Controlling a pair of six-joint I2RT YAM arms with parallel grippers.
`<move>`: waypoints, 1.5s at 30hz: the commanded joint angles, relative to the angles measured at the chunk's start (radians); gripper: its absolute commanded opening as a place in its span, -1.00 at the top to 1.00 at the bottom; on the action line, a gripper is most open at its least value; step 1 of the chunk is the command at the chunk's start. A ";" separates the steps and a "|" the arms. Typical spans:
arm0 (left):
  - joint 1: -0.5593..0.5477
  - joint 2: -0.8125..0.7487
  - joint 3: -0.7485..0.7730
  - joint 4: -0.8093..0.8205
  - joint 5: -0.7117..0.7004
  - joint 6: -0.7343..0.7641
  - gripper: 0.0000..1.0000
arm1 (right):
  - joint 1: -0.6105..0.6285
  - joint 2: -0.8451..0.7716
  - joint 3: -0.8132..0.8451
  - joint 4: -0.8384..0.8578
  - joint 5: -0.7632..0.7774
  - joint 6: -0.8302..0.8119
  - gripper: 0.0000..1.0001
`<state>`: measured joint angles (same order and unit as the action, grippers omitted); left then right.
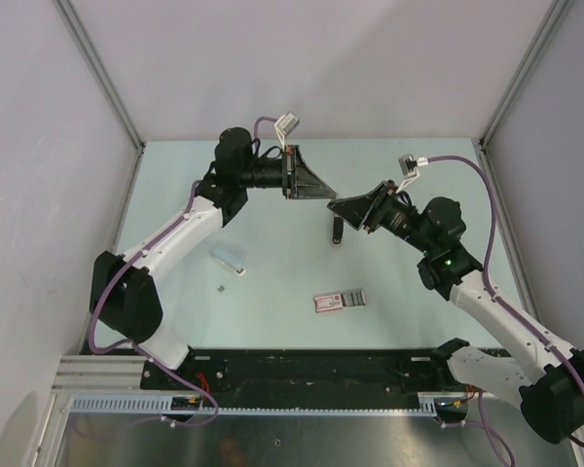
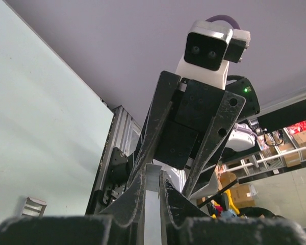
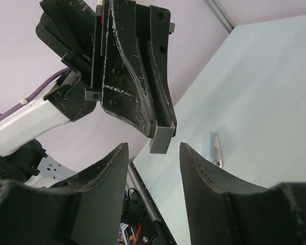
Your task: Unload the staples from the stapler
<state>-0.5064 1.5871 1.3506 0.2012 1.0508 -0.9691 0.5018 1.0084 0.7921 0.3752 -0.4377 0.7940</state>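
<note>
L gripper (image 1: 323,192) pinched shut on short grey U-section metal staples (image 3: 161,139), R gripper (image 3: 152,155) jaws apart close by; slim black stapler (image 1: 338,231) lies on table (image 1: 273,282); red/white box (image 1: 339,301) label unreadable.

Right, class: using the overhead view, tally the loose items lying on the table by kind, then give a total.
Stapler: 2
Red-and-white box: 1
Tiny grey bit: 1
Total: 4
</note>
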 commanded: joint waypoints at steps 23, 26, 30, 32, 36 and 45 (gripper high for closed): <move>-0.022 -0.037 -0.021 0.036 0.003 0.014 0.93 | -0.002 0.018 0.012 0.051 -0.001 0.018 0.76; -0.021 -0.038 -0.028 0.036 -0.002 0.022 0.74 | -0.002 0.008 0.012 0.030 0.006 0.009 0.88; -0.012 -0.043 -0.033 0.022 -0.009 0.044 0.22 | -0.005 -0.016 0.012 -0.022 0.020 -0.016 0.96; 0.005 -0.045 -0.018 -0.009 -0.018 0.074 -0.06 | -0.008 -0.030 0.012 -0.063 0.023 -0.032 0.98; 0.065 -0.031 0.049 -0.133 -0.022 0.183 -0.34 | -0.031 -0.059 0.012 -0.189 0.014 -0.076 1.00; 0.184 0.005 0.151 -0.604 -0.303 0.696 -0.62 | -0.044 -0.075 0.051 -0.734 0.132 -0.292 1.00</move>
<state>-0.3325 1.5898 1.4757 -0.1596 0.9283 -0.5858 0.4580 0.9432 0.7979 -0.0544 -0.3882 0.6331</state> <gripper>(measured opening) 0.808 0.204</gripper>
